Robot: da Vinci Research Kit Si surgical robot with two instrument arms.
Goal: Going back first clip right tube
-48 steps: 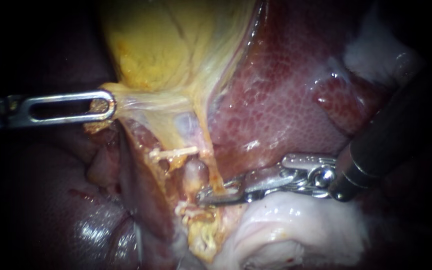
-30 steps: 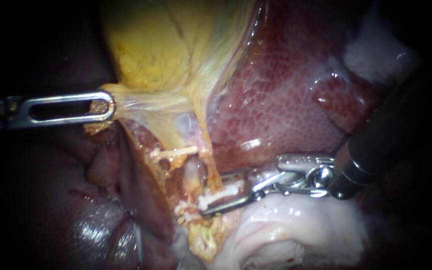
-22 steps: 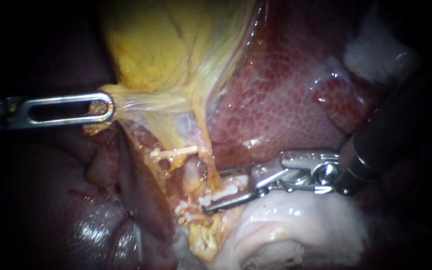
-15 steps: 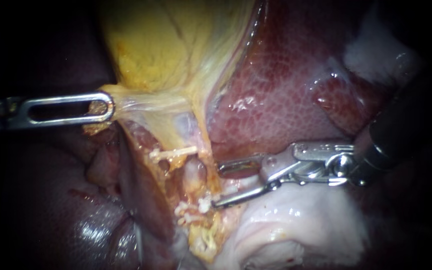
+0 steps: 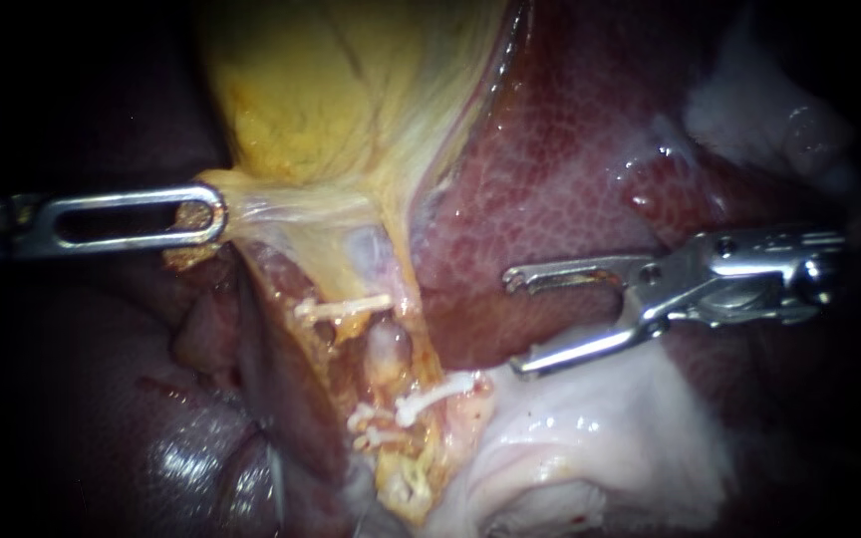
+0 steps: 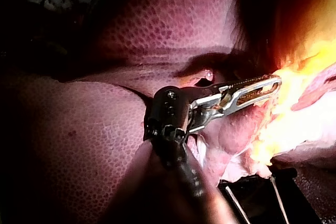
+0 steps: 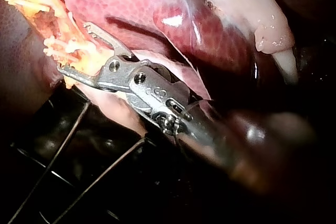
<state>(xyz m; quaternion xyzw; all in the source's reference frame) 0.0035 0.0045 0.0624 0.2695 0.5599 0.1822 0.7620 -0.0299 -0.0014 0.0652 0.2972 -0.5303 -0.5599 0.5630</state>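
The yellow gallbladder (image 5: 331,90) hangs at the top. My left instrument (image 5: 196,214) is shut on its lower fold and holds it out to the left; it also grips the yellow tissue in the left wrist view (image 6: 262,85). Below, the right tube (image 5: 419,324) carries a white clip (image 5: 437,390) across it. My right instrument (image 5: 513,324) hangs to the right of that clip, apart from it, jaws open and empty. The right wrist view shows these open jaws (image 7: 73,46) just short of the white clips (image 7: 56,43). The left tube (image 5: 388,349) bears a clip above (image 5: 343,307).
Red liver (image 5: 570,179) fills the right side behind my right instrument. Pale white tissue (image 5: 590,438) lies under its lower jaw. More white clips (image 5: 371,423) sit low on the stalk. Dark liver (image 5: 102,399) lies at lower left.
My right instrument's jaws, first closed around the right tube, have opened, left a white clip on it, and drawn back to the right and slightly up. My left instrument has held still.
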